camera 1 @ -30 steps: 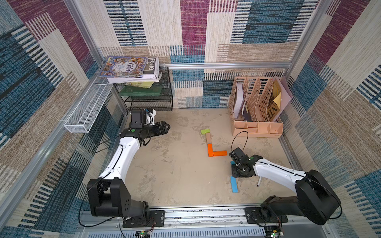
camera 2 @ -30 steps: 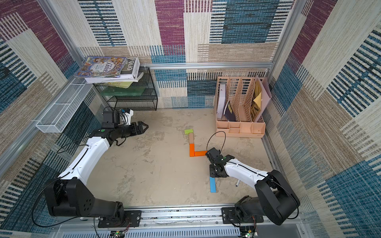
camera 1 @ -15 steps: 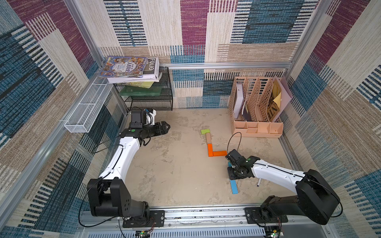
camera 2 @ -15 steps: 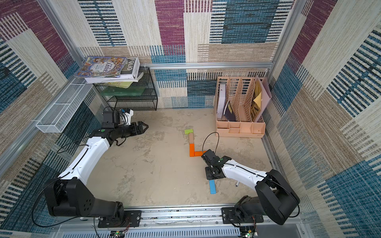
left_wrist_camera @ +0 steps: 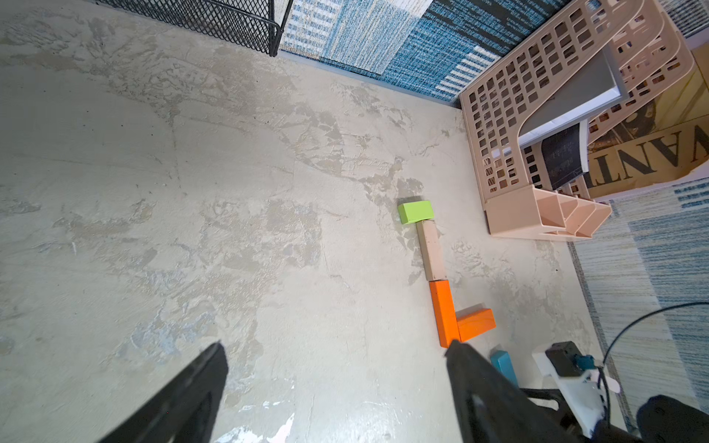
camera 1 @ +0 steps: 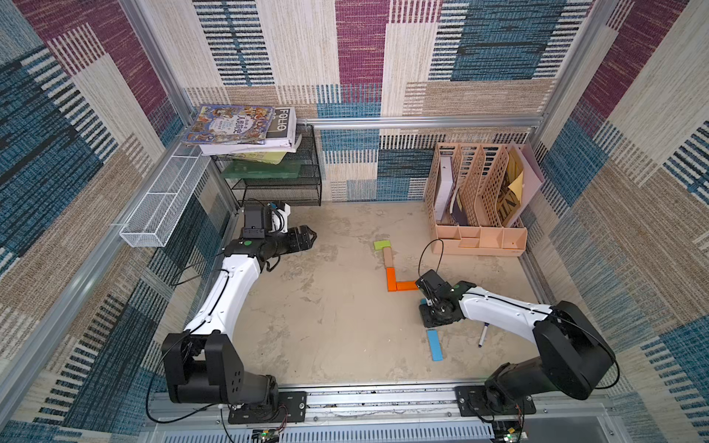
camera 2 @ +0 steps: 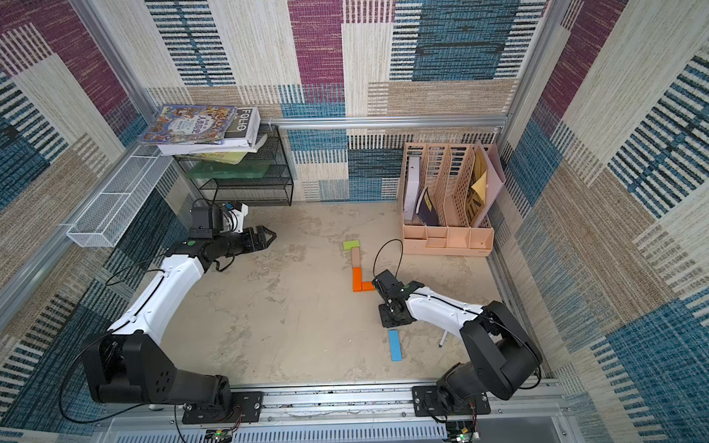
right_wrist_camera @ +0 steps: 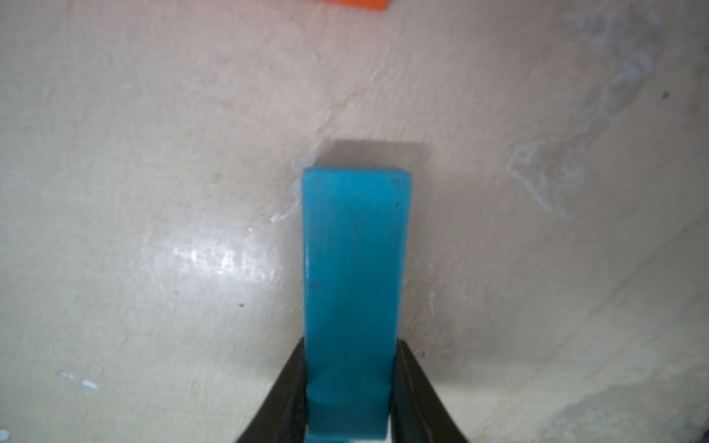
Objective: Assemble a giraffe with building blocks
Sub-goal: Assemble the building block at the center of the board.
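One blue block [right_wrist_camera: 355,268], likely light, stiff and slick, is pinched across its narrow sides by the right gripper [right_wrist_camera: 351,343], four o'clock of the orange blocks [camera 1: 399,284]; left gripper [left_wrist_camera: 335,345] gapes empty.

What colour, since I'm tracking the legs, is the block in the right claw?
Blue; the block shows best in the right wrist view.

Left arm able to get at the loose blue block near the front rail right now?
Doubtful. The left gripper is open and empty with bare table ahead, but the loose blue block lies far across, close by the right gripper, shut on the other blue block.
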